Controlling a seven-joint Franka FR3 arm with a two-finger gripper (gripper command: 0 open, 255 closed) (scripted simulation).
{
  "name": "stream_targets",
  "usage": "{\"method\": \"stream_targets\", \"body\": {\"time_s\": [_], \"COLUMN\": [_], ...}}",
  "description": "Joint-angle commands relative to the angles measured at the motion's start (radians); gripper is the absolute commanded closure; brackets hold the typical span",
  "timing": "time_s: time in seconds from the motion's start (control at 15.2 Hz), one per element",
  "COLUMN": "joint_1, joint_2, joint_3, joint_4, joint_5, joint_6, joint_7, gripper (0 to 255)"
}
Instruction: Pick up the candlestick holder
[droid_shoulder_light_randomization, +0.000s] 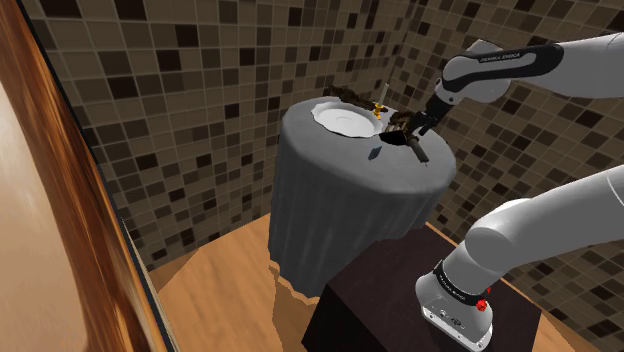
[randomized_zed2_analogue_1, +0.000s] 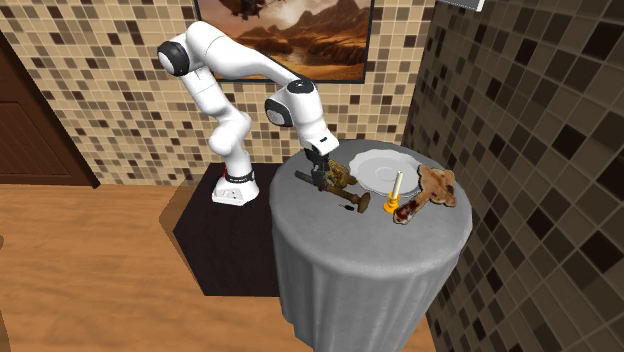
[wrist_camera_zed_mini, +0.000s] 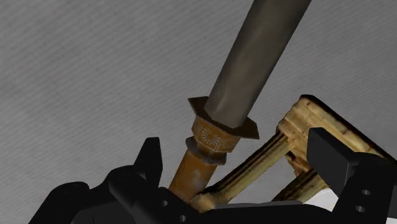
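Gripper (randomized_zed2_analogue_1: 319, 181) hangs low over the round desk (randomized_zed2_analogue_1: 335, 228), near the rim on the stand's side, with its fingers spread. Between them (touching neither, as far as the wrist view shows) lies the candlestick holder (wrist_camera_zed_mini: 213, 137), brown and tipped on its side, with a grey candle (wrist_camera_zed_mini: 254, 57) in its cup. A pale wooden frame (wrist_camera_zed_mini: 299, 127) sits just beside it. Rightward stand a white plate (randomized_zed2_analogue_1: 378, 168), an upright gold candle stand (randomized_zed2_analogue_1: 395, 208) and a brown plush toy (randomized_zed2_analogue_1: 438, 186), close to the tiled wall (randomized_zed2_analogue_1: 540, 150). A grey cloth (randomized_zed2_analogue_1: 340, 295) drapes the desk above the wood floor (randomized_zed2_analogue_1: 90, 270).

Grey cloth (randomized_zed2_analogue_1: 370, 262), white plate (randomized_zed2_analogue_1: 376, 166), brown mosaic-tiled wall (randomized_zed2_analogue_1: 525, 130), rusty-brown candlestick holder (wrist_camera_zed_mini: 207, 137), black tool (wrist_camera_zed_mini: 236, 151)
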Motion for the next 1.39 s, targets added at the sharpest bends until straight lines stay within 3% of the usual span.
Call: {"method": "stream_targets", "body": {"time_s": [0.0, 0.2, 0.26, 0.86, 1.32], "joint_1": [0.006, 0.01, 0.011, 0.01, 0.003], "joint_2": [0.019, 0.029, 0.029, 0.028, -0.01], "joint_3": [-0.003, -0.01, -0.009, -0.01, 0.01], "joint_4": [-0.024, -0.038, -0.037, -0.038, 0.027], "joint_5": [0.006, 0.009, 0.01, 0.009, -0.006], "joint_6": [0.029, 0.052, 0.052, 0.052, -0.048], "joint_7": [-0.006, -0.012, -0.01, -0.011, 0.015], "gripper": [0, 0, 255, 255, 255]}}
